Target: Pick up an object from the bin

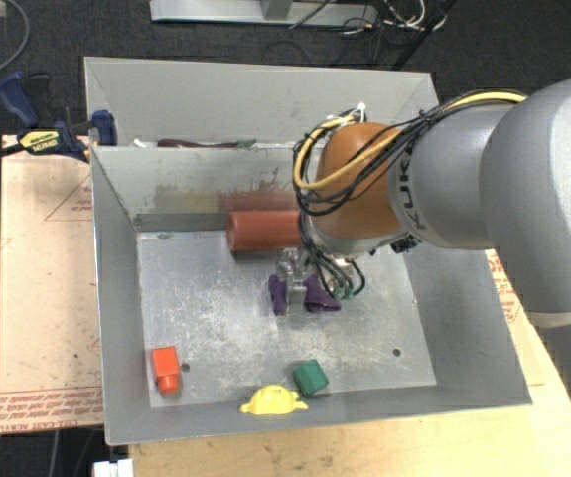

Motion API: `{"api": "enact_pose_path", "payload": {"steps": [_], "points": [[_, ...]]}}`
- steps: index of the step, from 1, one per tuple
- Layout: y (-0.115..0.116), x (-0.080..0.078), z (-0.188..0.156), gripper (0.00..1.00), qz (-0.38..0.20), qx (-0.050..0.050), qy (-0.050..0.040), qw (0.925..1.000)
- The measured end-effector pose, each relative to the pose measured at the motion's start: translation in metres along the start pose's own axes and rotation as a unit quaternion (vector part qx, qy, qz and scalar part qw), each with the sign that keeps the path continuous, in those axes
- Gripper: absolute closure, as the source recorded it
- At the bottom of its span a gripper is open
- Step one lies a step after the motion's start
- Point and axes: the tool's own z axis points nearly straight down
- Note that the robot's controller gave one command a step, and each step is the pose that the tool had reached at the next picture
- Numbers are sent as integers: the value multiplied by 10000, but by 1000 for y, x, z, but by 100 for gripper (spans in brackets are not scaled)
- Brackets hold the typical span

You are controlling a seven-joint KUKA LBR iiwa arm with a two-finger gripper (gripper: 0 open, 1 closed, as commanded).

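Purple object [319,299], frame centre, long axis roughly left-right, directly beneath gripper [301,278]. Whether the gripper clamps it: cannot tell.

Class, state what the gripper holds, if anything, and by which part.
It cannot be told: the gripper is low over the purple thing in the middle of the bin, covering any hold.

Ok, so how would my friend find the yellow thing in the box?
Find the grey bin and look along its edge at the picture's bottom. About midway lies a flat yellow blob. The green block beside it is boxy; this one is lumpy and yellow.
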Motion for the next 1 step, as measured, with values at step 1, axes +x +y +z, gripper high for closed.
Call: {"api": "enact_pose_path", "payload": {"steps": [1], "points": [[17,2,-10,100,-86,-15,30,10000]]}}
